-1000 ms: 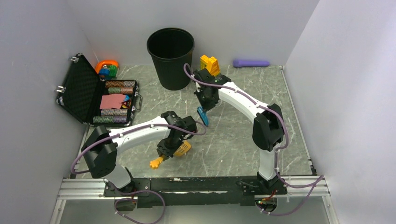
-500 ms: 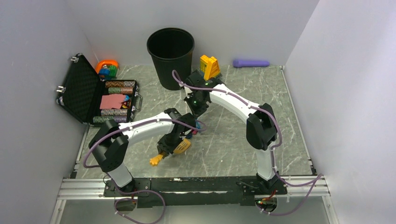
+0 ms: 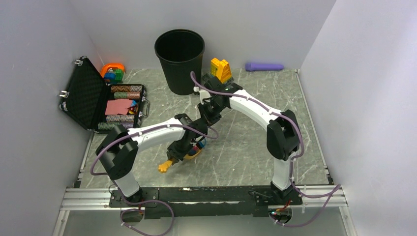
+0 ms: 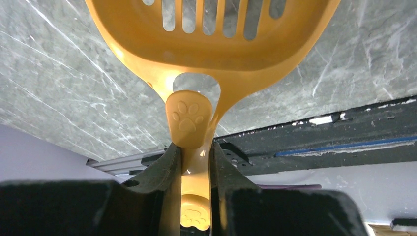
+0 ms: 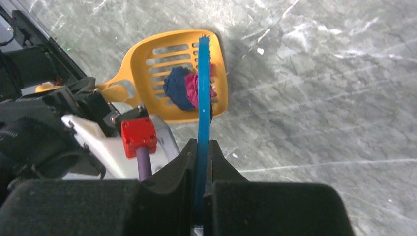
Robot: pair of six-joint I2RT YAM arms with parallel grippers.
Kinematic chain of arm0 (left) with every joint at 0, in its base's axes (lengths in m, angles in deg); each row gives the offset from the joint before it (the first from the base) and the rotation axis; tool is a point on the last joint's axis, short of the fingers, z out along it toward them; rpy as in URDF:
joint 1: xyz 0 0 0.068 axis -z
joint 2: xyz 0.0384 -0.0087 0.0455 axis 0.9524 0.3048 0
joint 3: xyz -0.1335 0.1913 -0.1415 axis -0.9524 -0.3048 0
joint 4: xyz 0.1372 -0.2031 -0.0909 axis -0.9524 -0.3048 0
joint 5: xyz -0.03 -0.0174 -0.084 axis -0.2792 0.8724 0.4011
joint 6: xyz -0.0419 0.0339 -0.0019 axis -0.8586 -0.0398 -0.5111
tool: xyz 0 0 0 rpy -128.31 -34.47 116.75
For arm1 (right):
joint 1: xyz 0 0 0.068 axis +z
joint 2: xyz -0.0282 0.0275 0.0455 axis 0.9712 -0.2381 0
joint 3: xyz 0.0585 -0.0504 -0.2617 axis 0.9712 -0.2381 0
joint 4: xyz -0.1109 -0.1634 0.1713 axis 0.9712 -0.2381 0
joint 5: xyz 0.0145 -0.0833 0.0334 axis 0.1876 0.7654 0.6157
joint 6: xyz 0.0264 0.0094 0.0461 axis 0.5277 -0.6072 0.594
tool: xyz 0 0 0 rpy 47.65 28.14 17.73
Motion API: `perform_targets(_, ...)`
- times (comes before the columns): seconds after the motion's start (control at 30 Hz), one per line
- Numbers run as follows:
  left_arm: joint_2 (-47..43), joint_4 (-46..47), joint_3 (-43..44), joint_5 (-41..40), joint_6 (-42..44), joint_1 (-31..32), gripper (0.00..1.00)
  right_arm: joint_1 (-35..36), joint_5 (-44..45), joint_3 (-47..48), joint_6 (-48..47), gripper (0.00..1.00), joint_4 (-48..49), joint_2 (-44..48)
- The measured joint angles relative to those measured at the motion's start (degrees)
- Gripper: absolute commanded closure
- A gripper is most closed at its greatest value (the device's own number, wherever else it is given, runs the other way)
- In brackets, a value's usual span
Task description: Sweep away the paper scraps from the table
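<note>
Left fingers (image 4: 169,172) are clamping the yellow scoop (image 5: 147,59) by its handle, scoop sitting low by the surface (image 5: 319,98). Right fingers (image 5: 186,160) are clenching the blue brush (image 5: 202,78), its edge lying across the scoop. Scraps (image 5: 179,86), dark blue and magenta, are sitting inside the scoop, touching the brush.

Orange scoop (image 5: 135,66), blue brush (image 5: 202,88), pink and navy scraps (image 5: 177,89), grey veined table (image 5: 319,98)

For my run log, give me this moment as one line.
left gripper: shut on scoop | right gripper: shut on brush | paper scraps: blue and pink in scoop
</note>
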Motion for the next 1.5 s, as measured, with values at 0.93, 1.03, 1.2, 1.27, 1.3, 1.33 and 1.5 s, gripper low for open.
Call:
perform_targets(0.93, -5.73, 8.46, 19.30, -10.51, -1.64, -3.17, 1.00, -8.44, 37.38, -26.16, 14.60, 1.00, 8.55, 45.92)
perform_targets(1.03, -3.06, 7.67, 27.74, -10.03, 0.50, -5.92, 1.00, -8.55, 39.12, -26.36, 14.99, 1.00, 8.59, 46.99)
perform_targets(1.2, 0.92, 6.82, 40.59, -6.93, 3.56, -10.54, 1.00, -8.59, 40.22, -26.36, 15.06, 1.00, 8.57, 47.08)
perform_targets(1.27, 2.54, 6.64, 45.16, -3.93, 4.35, -12.81, 1.00, -8.59, 40.17, -26.40, 15.30, 1.00, 8.66, 47.12)
perform_targets(1.3, 3.54, 6.69, 47.67, -1.73, 4.63, -14.36, 1.00, -8.59, 40.15, -26.47, 15.45, 1.00, 8.70, 47.19)
perform_targets(1.33, 4.50, 6.86, 49.96, 0.42, 4.74, -16.11, 1.00, -8.59, 40.06, -26.58, 15.54, 1.00, 8.74, 47.28)
perform_targets(1.5, 7.45, 10.14, 55.84, 15.91, 2.51, -26.73, 1.00, -8.59, 39.56, -26.73, 16.17, 1.00, 8.72, 47.39)
